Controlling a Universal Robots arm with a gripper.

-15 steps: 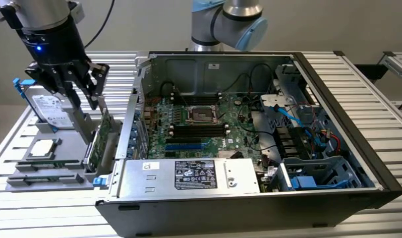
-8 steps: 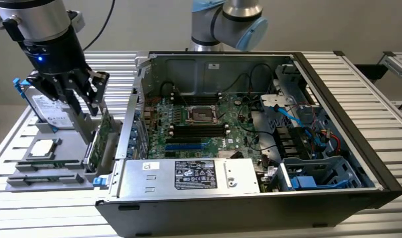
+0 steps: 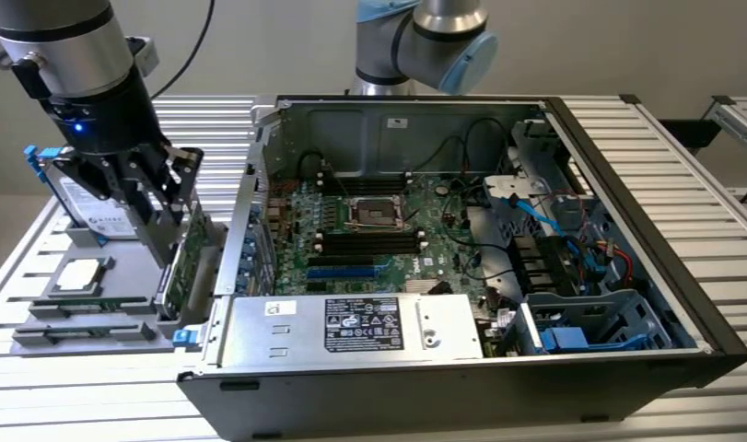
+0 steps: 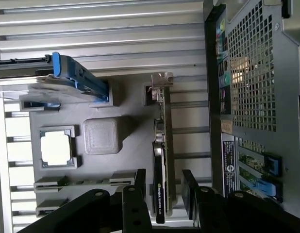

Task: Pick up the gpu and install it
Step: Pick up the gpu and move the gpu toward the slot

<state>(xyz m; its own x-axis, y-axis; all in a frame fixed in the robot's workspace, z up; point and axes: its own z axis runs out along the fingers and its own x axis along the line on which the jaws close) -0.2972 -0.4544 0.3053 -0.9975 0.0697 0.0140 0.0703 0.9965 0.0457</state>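
The gpu (image 3: 192, 267) stands on edge in a grey holder (image 3: 53, 308), at the exterior view's left of the open computer case (image 3: 668, 276). Seen edge-on in the wrist view, the gpu (image 4: 162, 121) is a thin card with a silver bracket (image 4: 161, 80) at one end. My gripper (image 3: 167, 226) hangs right over the card. Its fingers are open and straddle the gpu, one on each side, at the gripper (image 4: 163, 177), with small gaps to the card. The motherboard (image 3: 361, 235) lies exposed inside the case.
On the same holder sit a silver hard drive with blue rails (image 3: 85, 198), a square processor chip (image 3: 81, 274) and narrow memory strips (image 3: 85, 327). The case's rear wall (image 4: 252, 73) stands close beside the card. Cables and a drive cage (image 3: 594, 322) fill the case's right part.
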